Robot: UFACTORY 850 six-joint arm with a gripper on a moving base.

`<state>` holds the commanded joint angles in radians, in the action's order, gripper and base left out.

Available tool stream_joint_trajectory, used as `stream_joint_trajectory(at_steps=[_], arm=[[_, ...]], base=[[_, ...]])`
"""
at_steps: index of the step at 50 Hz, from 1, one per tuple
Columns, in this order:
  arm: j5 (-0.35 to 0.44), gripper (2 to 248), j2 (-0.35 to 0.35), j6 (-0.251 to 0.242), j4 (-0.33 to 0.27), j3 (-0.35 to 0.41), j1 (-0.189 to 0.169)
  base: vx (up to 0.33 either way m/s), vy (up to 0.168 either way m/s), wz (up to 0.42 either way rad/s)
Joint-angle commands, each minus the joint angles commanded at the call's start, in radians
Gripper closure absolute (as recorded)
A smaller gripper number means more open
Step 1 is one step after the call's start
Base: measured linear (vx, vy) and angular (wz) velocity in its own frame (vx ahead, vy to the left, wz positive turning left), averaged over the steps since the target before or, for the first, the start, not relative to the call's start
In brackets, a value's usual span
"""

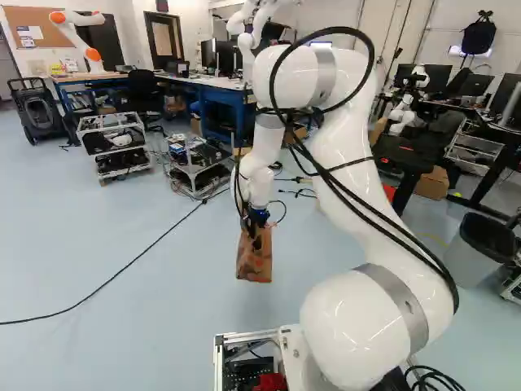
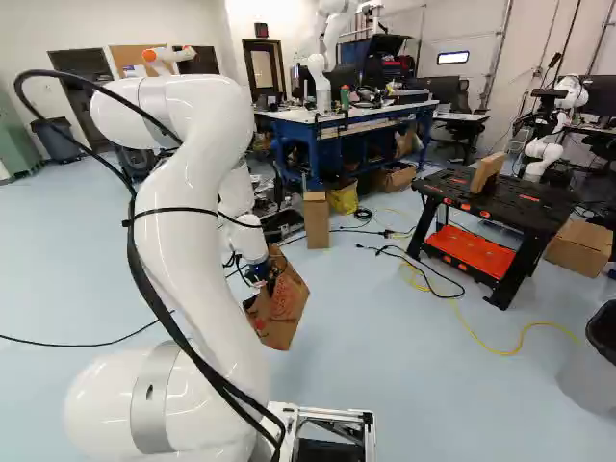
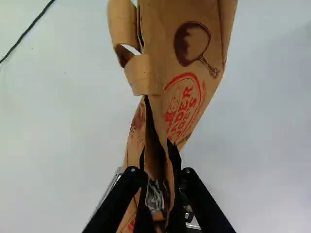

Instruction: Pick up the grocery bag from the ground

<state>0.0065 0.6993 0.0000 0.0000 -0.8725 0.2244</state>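
Observation:
In the left base view my gripper [image 1: 258, 221] points down at the top of the brown paper grocery bag [image 1: 254, 259]. The right base view shows the gripper [image 2: 262, 274] at the upper part of the same bag [image 2: 284, 308], which hangs tilted there. Seen from the wrist, the gripper [image 3: 158, 153] has a finger on either side of the bag's creased top edge, pinching the paper [image 3: 165, 29] between them. A folded paper handle [image 3: 141, 75] sticks out ahead of the fingers. The bag's bottom is clear of the floor.
Metal-framed carts [image 1: 195, 163] stand beyond the bag. A black and orange workbench [image 2: 491, 207] is to its right, with a bin [image 2: 589, 356] nearer. Cables [image 2: 433, 274] lie on the floor. Another robot [image 1: 77, 32] stands at the back.

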Motion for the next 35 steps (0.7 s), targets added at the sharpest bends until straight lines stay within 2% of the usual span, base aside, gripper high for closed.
stream_joint_trajectory(at_steps=[35], arm=[[0.000,226,-0.197,0.000,0.000,0.167,0.020]], base=[[0.000,0.000,0.000]])
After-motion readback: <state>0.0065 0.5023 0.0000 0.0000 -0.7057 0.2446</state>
